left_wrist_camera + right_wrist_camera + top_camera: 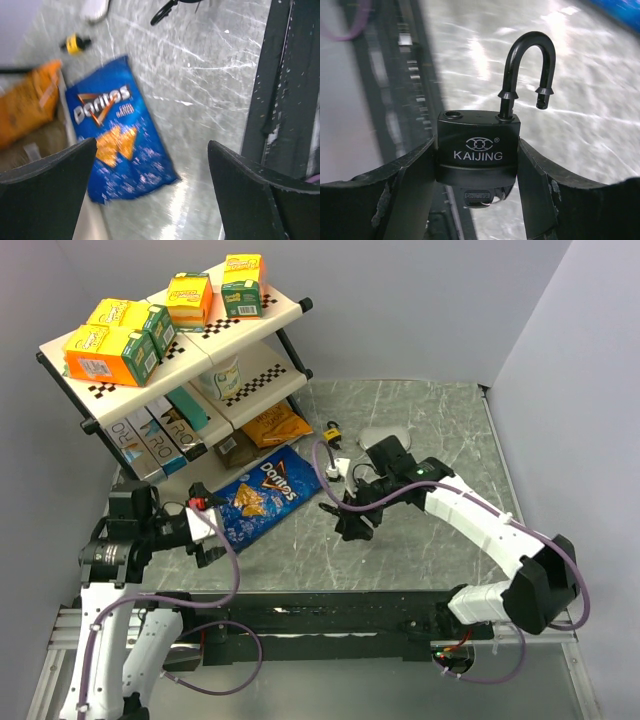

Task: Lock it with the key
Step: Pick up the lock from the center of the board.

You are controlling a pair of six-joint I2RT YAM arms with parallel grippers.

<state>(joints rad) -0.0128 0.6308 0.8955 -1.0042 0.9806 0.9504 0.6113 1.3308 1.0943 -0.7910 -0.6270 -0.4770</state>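
Key (482, 197), dark-headed, shows beneath black padlock (479, 142) pinched by right pincer (478, 162); left pincer (150, 150) spread.

Black KAIJING padlock (478, 150) upright in right claw (477, 167), shackle (527, 55) open; key (482, 197) protrudes beneath body.

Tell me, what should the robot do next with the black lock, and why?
Probably bring the open left gripper over to swing the shackle round. The right gripper clamps the black padlock, but the shackle stands raised with its free end turned away from the hole, so it cannot click shut yet.
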